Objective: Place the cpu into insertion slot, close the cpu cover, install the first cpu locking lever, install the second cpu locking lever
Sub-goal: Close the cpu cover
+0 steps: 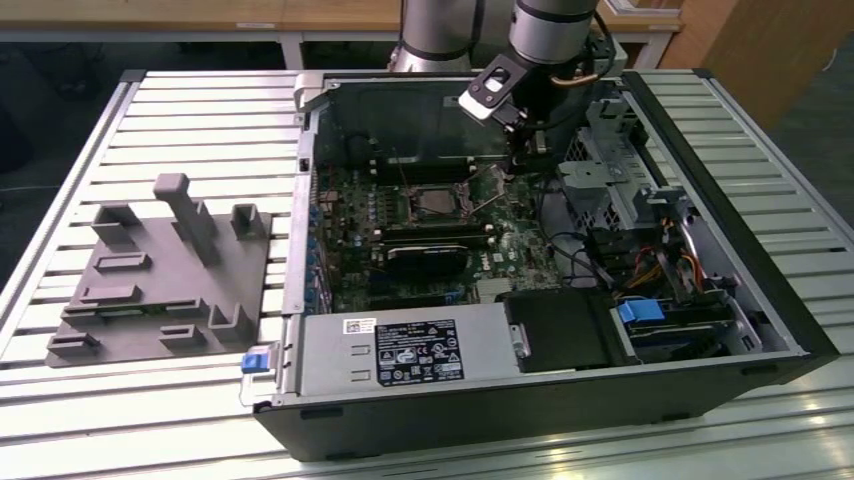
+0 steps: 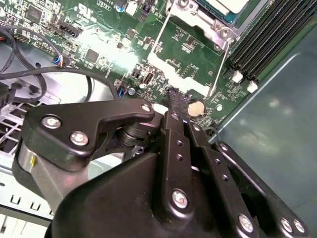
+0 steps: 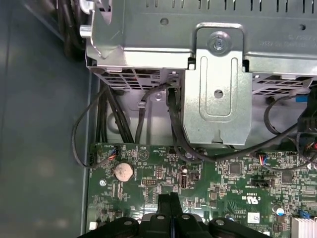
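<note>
— What do we record, starting from the exterior view's left?

— On the slatted metal table [image 1: 80,400] we note a matte grey moulded fixture [image 1: 160,270] with upright pegs. To its right lies the open black computer case [image 1: 561,420], with a green circuit board [image 1: 350,240] inside.

— And the task's thing?

— The insertion slot [image 1: 434,203] sits mid-board, square and silvery-rimmed. In the second wrist view we see a corner of the cpu [image 2: 229,5], pale and smooth, lying within the slot. It is bordered by the flat silvery base frame [image 2: 198,20]. The two thin arms of the open cpu cover run from that frame toward the pincer.

— The pincer?

— The pincer [image 1: 522,170] hangs to the exterior view's right of the slot, near it but apart. It is over the board's edge, by a round coin cell [image 3: 123,171]. In both wrist views its black, screw-studded fingers [image 3: 164,203] are pressed together, clenched on nothing.

— Farther right?

— We note a bare sheet-metal drive cage [image 1: 621,150] and looped black cables [image 1: 574,262].
</note>
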Available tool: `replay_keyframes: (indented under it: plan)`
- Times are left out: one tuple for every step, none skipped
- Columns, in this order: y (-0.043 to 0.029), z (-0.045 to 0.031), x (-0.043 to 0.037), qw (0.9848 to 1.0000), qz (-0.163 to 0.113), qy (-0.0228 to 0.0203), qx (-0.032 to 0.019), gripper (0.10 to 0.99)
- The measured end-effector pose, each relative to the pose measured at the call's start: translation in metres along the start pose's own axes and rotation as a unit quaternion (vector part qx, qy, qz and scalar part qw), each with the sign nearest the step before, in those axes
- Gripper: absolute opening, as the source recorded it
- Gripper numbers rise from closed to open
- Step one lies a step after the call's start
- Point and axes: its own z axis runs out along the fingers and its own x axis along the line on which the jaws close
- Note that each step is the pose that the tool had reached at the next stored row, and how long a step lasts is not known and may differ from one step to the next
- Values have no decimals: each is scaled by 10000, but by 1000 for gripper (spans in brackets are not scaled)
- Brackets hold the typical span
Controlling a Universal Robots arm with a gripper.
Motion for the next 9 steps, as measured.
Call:
replay_keyframes:
  plan:
    - [3, 9, 1, 10000, 9, -1, 0, 106]
    - [6, 18, 1, 10000, 12, -1, 0, 106]
    - [9, 27, 3, 10000, 12, -1, 0, 106]
    - [13, 35, 4, 10000, 12, -1, 0, 106]
    - [17, 43, 5, 10000, 12, -1, 0, 106]
    - [21, 50, 6, 10000, 12, 0, 0, 106]
    - [24, 56, 7, 10000, 12, 0, 0, 106]
    - [25, 62, 7, 10000, 12, -1, 0, 106]
    - [26, 70, 8, 10000, 13, -1, 0, 106]
